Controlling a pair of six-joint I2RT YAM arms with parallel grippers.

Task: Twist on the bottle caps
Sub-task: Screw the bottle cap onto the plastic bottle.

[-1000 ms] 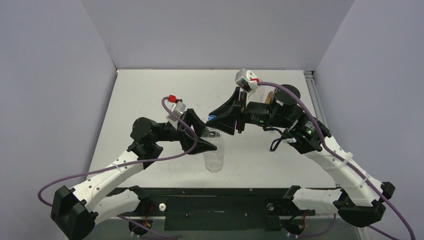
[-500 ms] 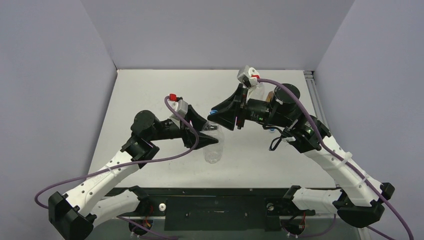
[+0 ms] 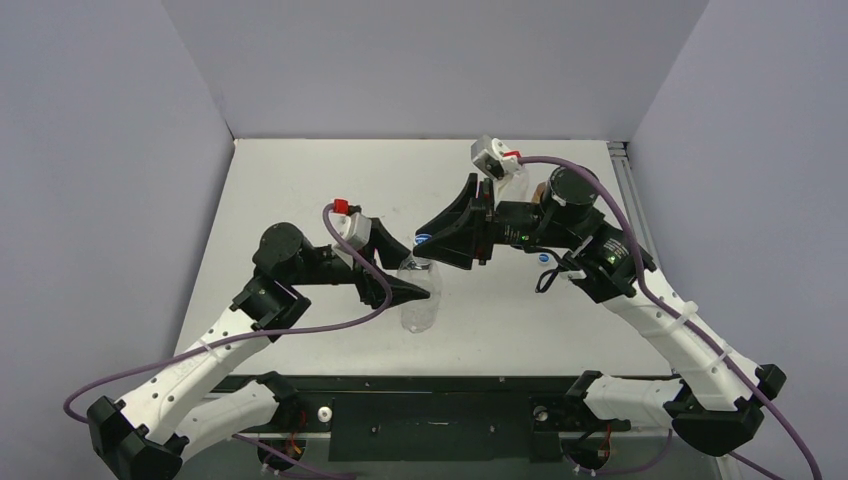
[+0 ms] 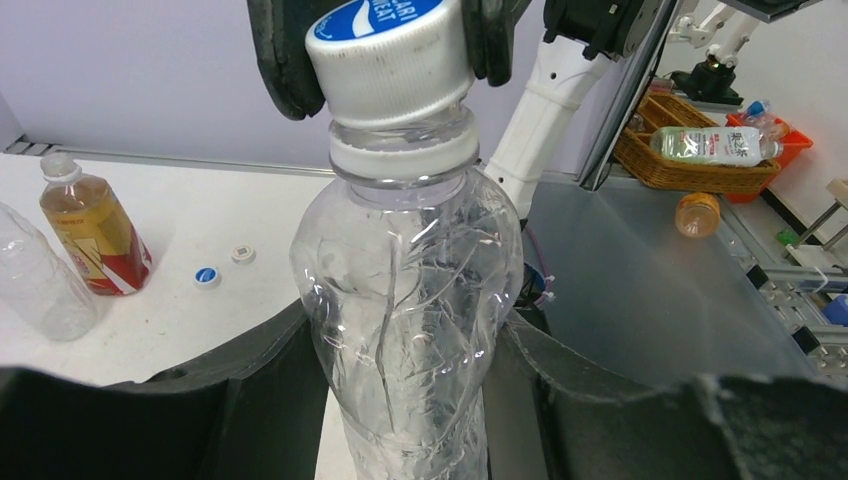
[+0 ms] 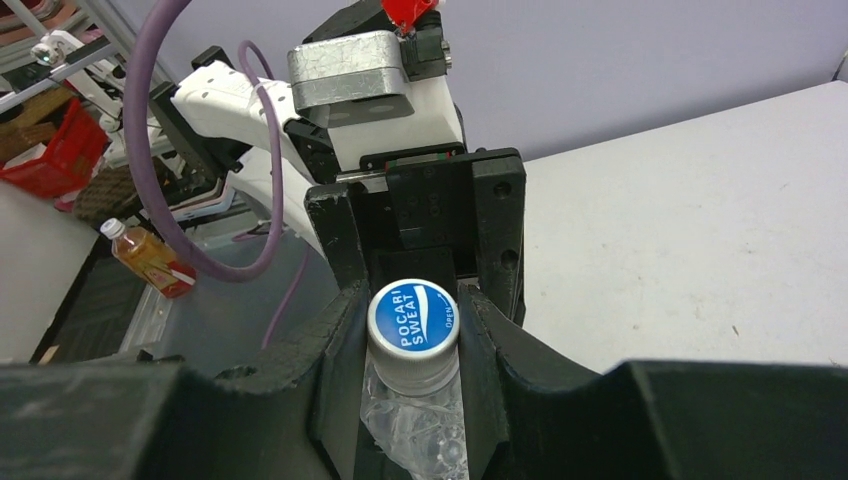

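Top view, centre of frame: clear bottle (image 3: 422,305) roughly upright over the white tabletop (image 3: 300,190), between the two arms; base contact with tabletop not discernible

Left pincer (image 3: 418,283) reaching in from left of frame, partly open, clamped on the bottle's crumpled body. In left wrist view, black fingers (image 4: 250,400) pressed against both sides of the bottle along lower edge of frame

Right pincer (image 3: 430,240) reaching in from right of frame, level with the bottle mouth, closed almost fully on the blue-and-white cap (image 3: 423,241)

Right wrist view, lower centre: cap face up, "POCARI SWEAT" lettering legible, pinched between two black fingers (image 5: 340,370); bottle neck and shoulder directly beneath

Left wrist view, top of frame: cap seated on the bottle mouth, just above the white neck ring, slightly tilted; how far threaded on, cannot tell

Left wrist view, left of frame, all on tabletop:
- amber bottle (image 4: 95,235) upright, no cap on, red label low on body
- second clear bottle (image 4: 40,285) just beside it, cut by frame edge
- small blue cap (image 4: 207,276) and small white cap (image 4: 242,254) lying loose, near each other, apart from the bottles
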